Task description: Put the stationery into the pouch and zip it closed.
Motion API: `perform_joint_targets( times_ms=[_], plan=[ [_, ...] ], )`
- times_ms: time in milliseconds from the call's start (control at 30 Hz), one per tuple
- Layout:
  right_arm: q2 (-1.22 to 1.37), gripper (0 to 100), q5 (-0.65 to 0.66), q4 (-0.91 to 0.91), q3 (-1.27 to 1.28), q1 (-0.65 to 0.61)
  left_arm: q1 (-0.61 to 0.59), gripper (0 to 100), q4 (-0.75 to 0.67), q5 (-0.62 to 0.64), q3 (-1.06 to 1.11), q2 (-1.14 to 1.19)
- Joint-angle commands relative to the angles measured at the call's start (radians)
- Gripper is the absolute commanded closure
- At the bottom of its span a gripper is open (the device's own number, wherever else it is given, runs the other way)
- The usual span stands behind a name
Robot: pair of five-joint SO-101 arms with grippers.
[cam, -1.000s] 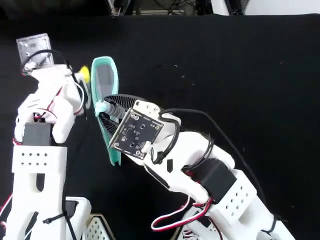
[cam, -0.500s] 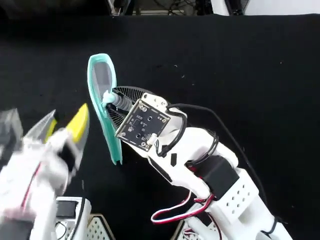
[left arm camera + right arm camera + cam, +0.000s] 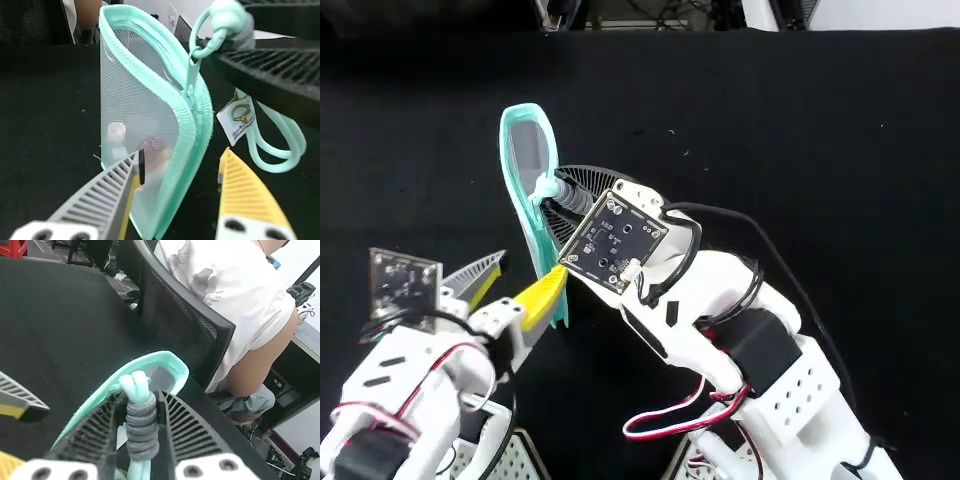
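**Right claw (image 3: pixel 558 196) grips the zip cord of a mint pouch (image 3: pixel 525 170) while the left claw (image 3: pixel 520 278) brackets its near end**

A mint-green mesh pouch hangs above a black table (image 3: pixel 800 150), with the zip edge facing the right arm. It hangs from its pull, which the right claw holds up.

The right claw is clenched on the cord (image 3: pixel 141 412), a mint loop bound in grey. Its black ribbed jaws press on either side of the binding. Holding the cord rather than the fabric gives a line of pull along the zip. In the left wrist view the cord runs down through a ring to the slider (image 3: pixel 189 95), which sits partway along the zip edge. How much of the zip is shut cannot be read for sure.

The left claw is released, its jaws spread. The yellow finger (image 3: pixel 247 200) is on the zip side and the grey ribbed finger (image 3: pixel 107 190) is on the mesh side, so the near end of the pouch sits between them. Neither finger clearly presses the fabric. My judgement is that this claw is placed to pinch and anchor that end, so the pouch will not move when the cord is pulled.

Stationery (image 3: pixel 116 134) shows dimly through the mesh, low inside the pouch, as a small white piece with something pinkish beside it. A paper tag (image 3: pixel 236 117) and a mint strap (image 3: pixel 280 145) hang on the zip side.
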Motion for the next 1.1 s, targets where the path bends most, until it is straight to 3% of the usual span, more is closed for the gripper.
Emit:
perform_joint_targets(
  times_ms=[0, 233, 467, 667, 867, 1067],
  plan=[
    [-0.024, 98.6, 0.008, -0.031, -0.007, 0.009, 0.01, 74, -0.117, -0.002, 0.058, 0.0],
    [-0.024, 98.6, 0.008, -0.023, -0.005, 0.008, -0.154, 74, -0.364, -0.011, 0.254, 0.002],
    [-0.024, 98.6, 0.008, -0.023, -0.005, 0.008, -0.24, 74, -0.405, -0.075, 0.282, -0.008],
    [-0.018, 98.6, 0.008, -0.031, 0.002, 0.009, -0.24, 96, -0.377, -0.086, 0.186, -0.006],
    [-0.018, 98.6, 0.008, -0.031, 0.005, 0.009, -0.174, 94, -0.376, -0.121, 0.136, -0.008],
    [-0.018, 98.6, 0.008, -0.029, 0.005, 0.009, -0.13, 80, -0.358, -0.12, 0.142, 0.0]
  ],
)
